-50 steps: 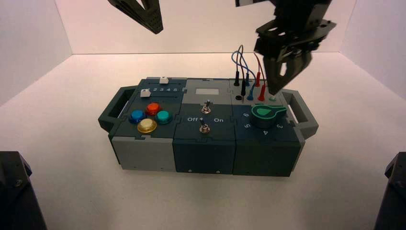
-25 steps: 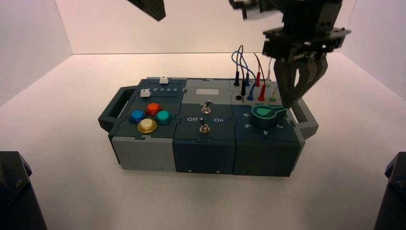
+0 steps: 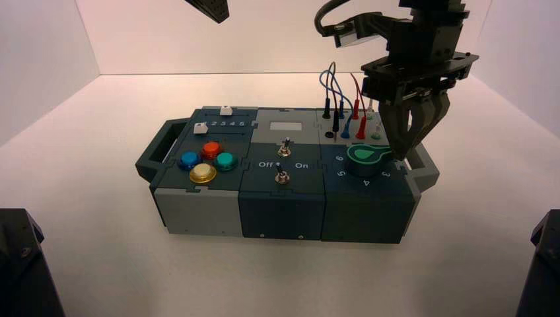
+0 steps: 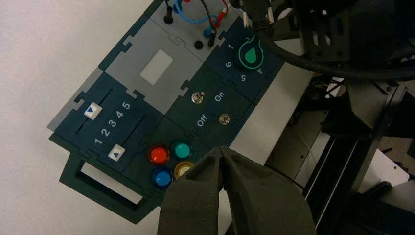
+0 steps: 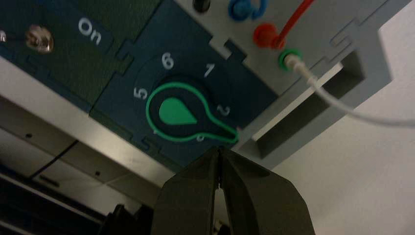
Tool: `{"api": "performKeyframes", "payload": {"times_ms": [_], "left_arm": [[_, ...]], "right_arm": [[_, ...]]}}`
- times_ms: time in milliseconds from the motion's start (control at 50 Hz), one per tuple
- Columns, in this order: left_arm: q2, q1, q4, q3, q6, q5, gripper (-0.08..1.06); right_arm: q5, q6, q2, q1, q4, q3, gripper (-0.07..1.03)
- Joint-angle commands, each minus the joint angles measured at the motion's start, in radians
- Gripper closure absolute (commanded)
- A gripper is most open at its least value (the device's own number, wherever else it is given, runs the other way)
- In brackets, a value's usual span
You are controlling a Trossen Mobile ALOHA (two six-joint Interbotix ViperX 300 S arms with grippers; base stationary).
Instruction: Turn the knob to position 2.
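The knob (image 3: 366,158) sits on the box's right end, dark teal with a green teardrop pointer. In the right wrist view the knob (image 5: 178,113) has its tip just past the white digit 2 (image 5: 222,110), between it and a half-covered digit. My right gripper (image 3: 401,153) is shut and empty, its tip just to the right of the pointer's tip; in its own view the right gripper (image 5: 218,150) hangs close over the tip. My left gripper (image 3: 210,8) is shut and parked high at the back; in its own view the left gripper (image 4: 222,149) is above the push buttons.
Banana plugs with red, blue and black wires (image 3: 343,119) stand just behind the knob. The box's right handle (image 3: 422,162) lies under the right gripper. Two toggle switches (image 3: 282,162) are mid-box, coloured push buttons (image 3: 206,162) and sliders on the left.
My right gripper has moved from behind the knob to the right and down beside the pointer's tip. The knob has not visibly turned. The left gripper has risen farther out of view.
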Motion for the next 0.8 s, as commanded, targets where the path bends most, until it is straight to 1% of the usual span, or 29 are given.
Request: {"api": "performKeyframes", "payload": {"times_ms": [20, 180, 460, 540, 660, 800], "left_arm": [[-0.015, 0.003, -0.003, -0.028, 0.008, -0.003, 1.01], [-0.020, 0.003, -0.002, -0.028, 0.006, -0.003, 1.01], [-0.037, 0.003, -0.003, -0.032, 0.006, -0.003, 1.01], [-0.038, 0.003, -0.002, -0.035, 0.008, -0.003, 1.01], [-0.035, 0.003, -0.003, -0.043, 0.008, -0.003, 1.01], [-0.031, 0.003, -0.002, -0.048, 0.008, -0.031, 1.01]], "right_arm": [[-0.026, 0.008, -0.009, -0.003, -0.006, -0.008, 0.98], [-0.063, 0.008, -0.009, -0.003, -0.009, -0.002, 0.98], [-0.063, 0.008, -0.021, -0.005, -0.014, -0.002, 0.98], [-0.037, 0.008, -0.034, -0.003, -0.009, -0.006, 0.98], [0.043, 0.014, -0.083, -0.003, -0.005, -0.026, 0.98], [0.077, 0.025, -0.176, -0.003, -0.003, -0.051, 0.98]]}}
